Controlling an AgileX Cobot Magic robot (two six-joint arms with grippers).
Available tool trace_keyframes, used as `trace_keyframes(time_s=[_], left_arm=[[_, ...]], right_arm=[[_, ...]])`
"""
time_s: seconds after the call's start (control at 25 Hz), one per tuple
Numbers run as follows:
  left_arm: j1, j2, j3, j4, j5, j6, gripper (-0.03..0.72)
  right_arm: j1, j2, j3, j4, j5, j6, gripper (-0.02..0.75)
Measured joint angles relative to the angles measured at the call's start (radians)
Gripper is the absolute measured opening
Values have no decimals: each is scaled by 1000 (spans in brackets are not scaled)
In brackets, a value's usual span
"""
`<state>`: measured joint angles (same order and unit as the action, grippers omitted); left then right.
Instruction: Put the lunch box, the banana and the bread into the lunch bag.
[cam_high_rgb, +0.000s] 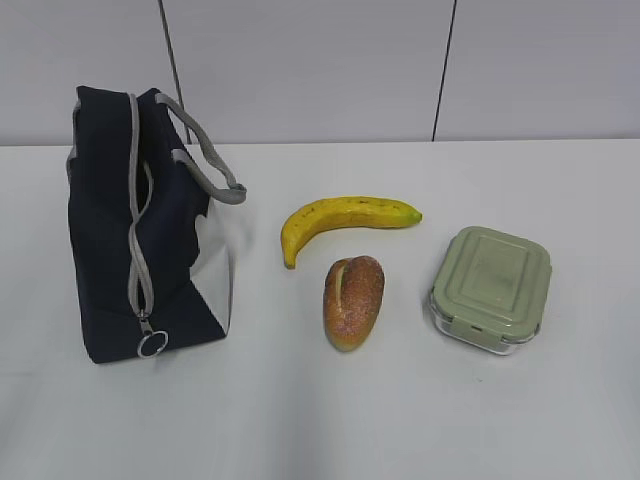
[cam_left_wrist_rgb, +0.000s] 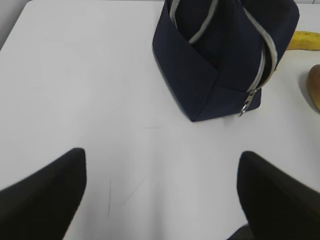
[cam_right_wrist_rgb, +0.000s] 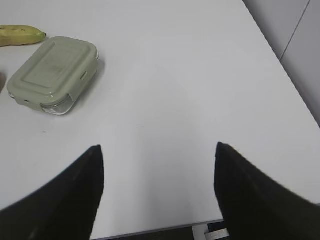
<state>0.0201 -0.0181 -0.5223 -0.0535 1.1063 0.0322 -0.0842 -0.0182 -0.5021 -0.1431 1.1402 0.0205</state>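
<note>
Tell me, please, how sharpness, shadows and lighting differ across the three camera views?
Exterior view: even, soft light; the lunch bag, banana, bread and lunch box are sharp with faint shadows. Left wrist view: the bag is fairly crisp, but the left gripper fingers are dark, blurred shapes. Right wrist view: the lunch box is clear; the right gripper fingers are equally soft and unlit.

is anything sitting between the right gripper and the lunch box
Nothing visible. In the right wrist view only bare white table lies between the open right gripper and the lunch box. The banana lies beyond the box.
</note>
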Motion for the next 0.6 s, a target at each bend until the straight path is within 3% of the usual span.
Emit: trace_keyframes(time_s=[0.6], left_arm=[[0,0,0,0,0,0,591]], right_arm=[[0,0,0,0,0,0,510]])
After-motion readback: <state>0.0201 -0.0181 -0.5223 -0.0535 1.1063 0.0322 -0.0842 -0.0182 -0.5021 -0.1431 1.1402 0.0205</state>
